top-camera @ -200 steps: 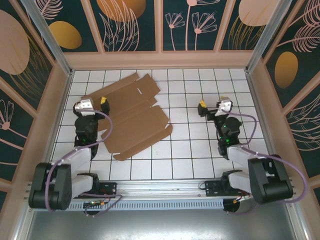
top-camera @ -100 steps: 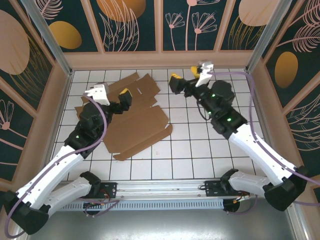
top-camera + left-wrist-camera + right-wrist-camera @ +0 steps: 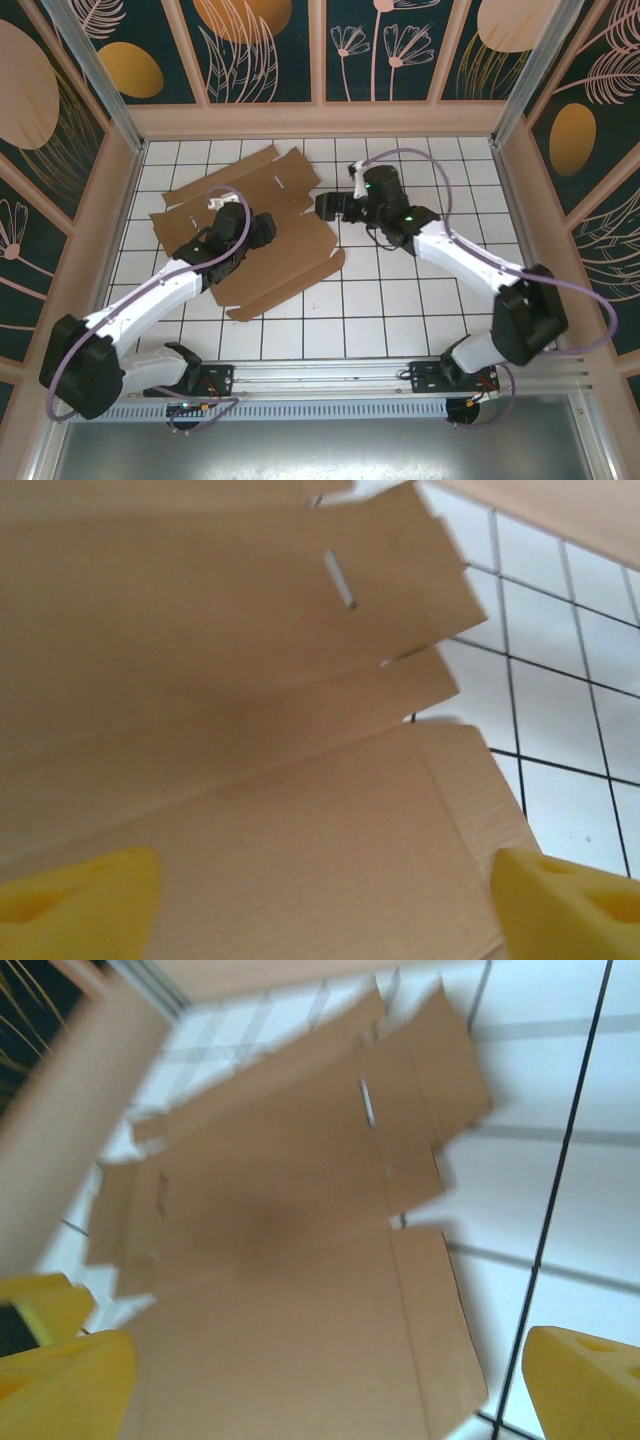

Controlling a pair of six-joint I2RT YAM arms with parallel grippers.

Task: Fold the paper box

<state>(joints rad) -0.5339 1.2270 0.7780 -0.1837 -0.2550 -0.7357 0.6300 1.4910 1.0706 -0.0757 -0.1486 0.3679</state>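
Observation:
The paper box lies as a flat brown die-cut sheet with flaps and slots on the left-centre of the tiled floor. My left gripper hovers over the sheet's middle. In the left wrist view its yellow fingertips stand wide apart over the cardboard, gripper open, holding nothing. My right gripper is at the sheet's right edge, near the far flaps. The right wrist view shows this gripper open over the cardboard, one yellow fingertip above white tile.
White gridded floor stretches to the right of and in front of the sheet. Wooden walls with dark painted panels enclose the floor at the back and on both sides. The arms' bases sit on the rail at the near edge.
Both arms have swung in to the sheet. The left gripper moved right and lower over its middle. The right gripper moved left to its right edge.

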